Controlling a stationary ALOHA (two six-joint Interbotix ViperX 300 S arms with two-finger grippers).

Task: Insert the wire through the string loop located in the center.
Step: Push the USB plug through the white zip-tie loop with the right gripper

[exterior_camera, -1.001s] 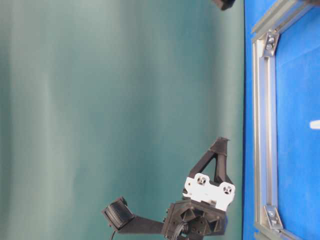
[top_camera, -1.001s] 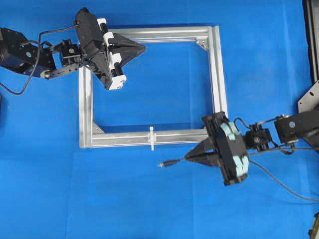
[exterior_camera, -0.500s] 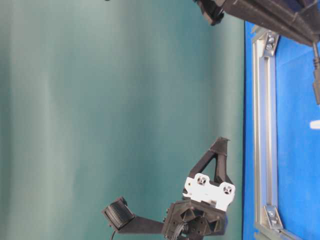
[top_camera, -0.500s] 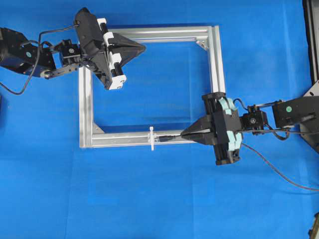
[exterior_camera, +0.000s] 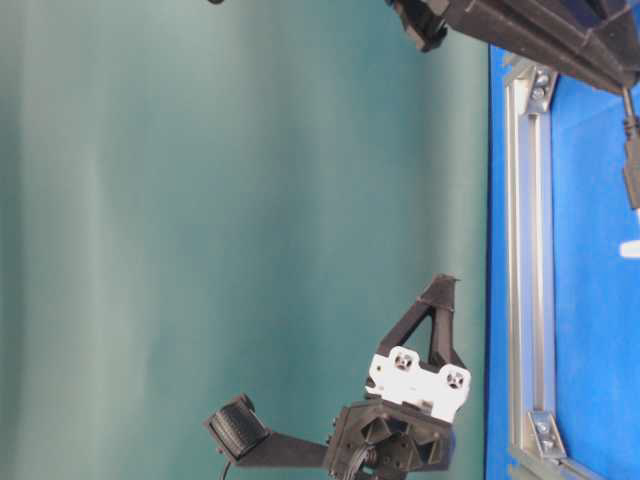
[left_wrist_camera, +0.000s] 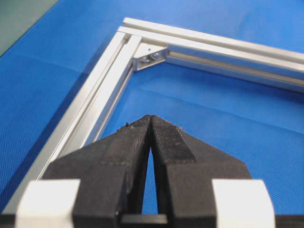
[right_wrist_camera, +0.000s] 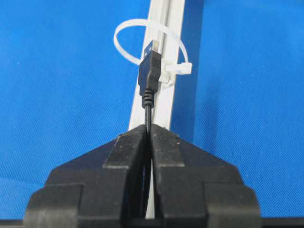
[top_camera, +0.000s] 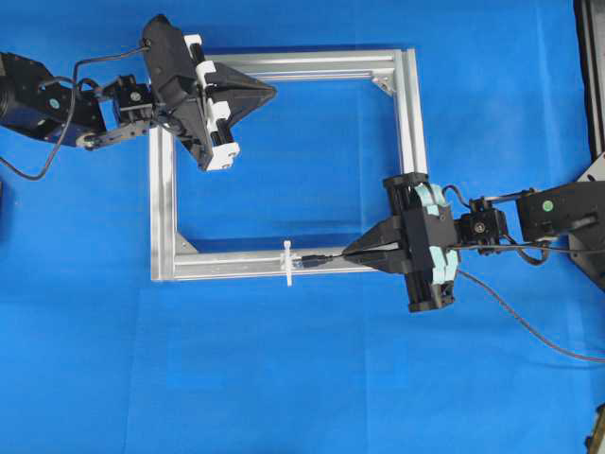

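The wire (right_wrist_camera: 149, 71) is a thin black cable with a plug tip, and my right gripper (right_wrist_camera: 149, 127) is shut on it just behind the plug. In the overhead view the right gripper (top_camera: 348, 254) lies over the frame's lower bar, with the plug (top_camera: 312, 262) pointing left, just right of the string loop (top_camera: 287, 262). From the right wrist the plug tip lines up with the white loop's (right_wrist_camera: 124, 47) opening. My left gripper (top_camera: 272, 92) hovers shut and empty at the frame's top left, fingertips (left_wrist_camera: 142, 124) together.
The silver aluminium frame (top_camera: 411, 142) lies flat on the blue mat, with corner brackets (left_wrist_camera: 151, 54) inside its corners. The wire's slack (top_camera: 529, 331) trails off to the lower right. A dark stand edge (top_camera: 591, 66) runs along the right border.
My right gripper has carried the wire from below the frame up onto the lower bar, bringing the plug close to the loop, and has held nearly still for the last half second. The left arm stayed put.
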